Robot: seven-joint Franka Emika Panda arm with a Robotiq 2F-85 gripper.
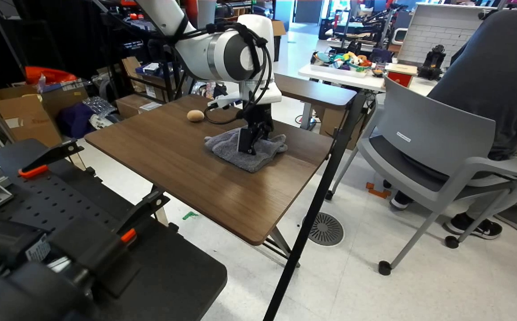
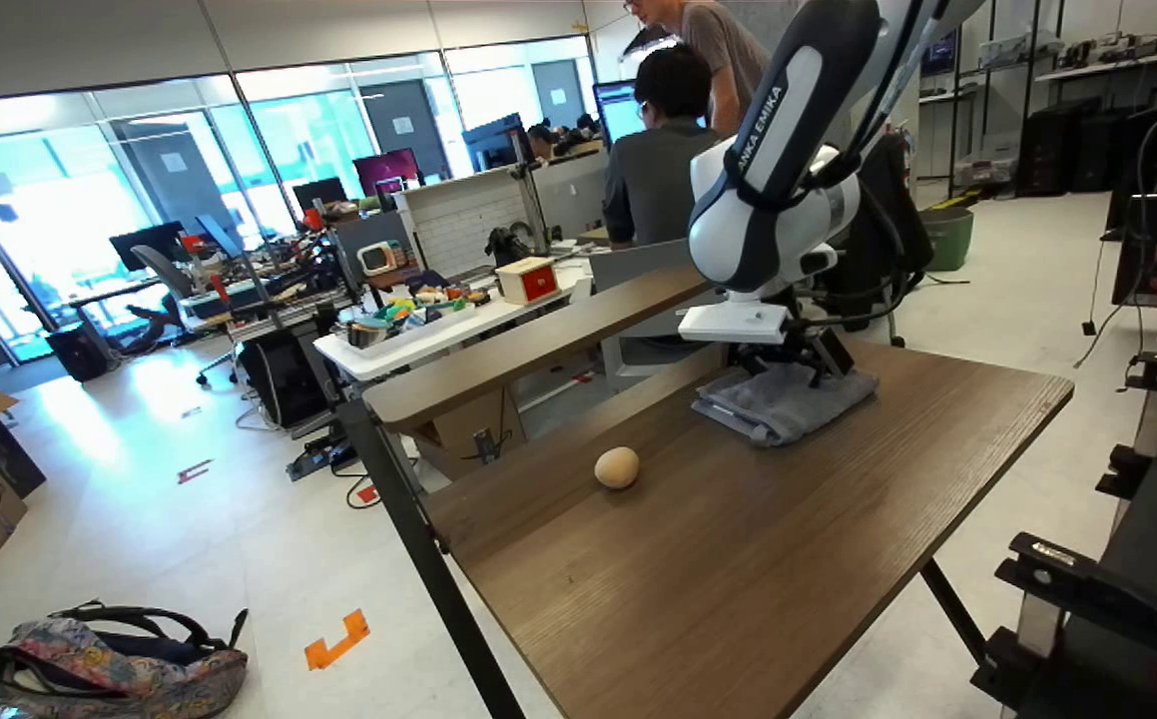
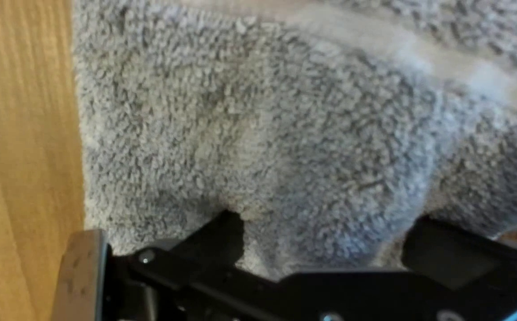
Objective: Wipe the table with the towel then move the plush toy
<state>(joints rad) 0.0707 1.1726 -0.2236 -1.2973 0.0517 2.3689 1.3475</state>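
Grey looped cloth, folded and a little rumpled, makes up the towel (image 1: 229,149), which lies on the brown wood-grain surface (image 1: 164,147). The claw (image 3: 325,238) points down onto it, jaws set wide apart; in the wrist view, its two black fingers (image 3: 445,256) dent the cloth, and a stretch of towel shows between them. The round tan plush toy (image 2: 617,467) rests on that same surface, apart from towel and claw in both exterior views, with bare wood showing between it and the cloth.
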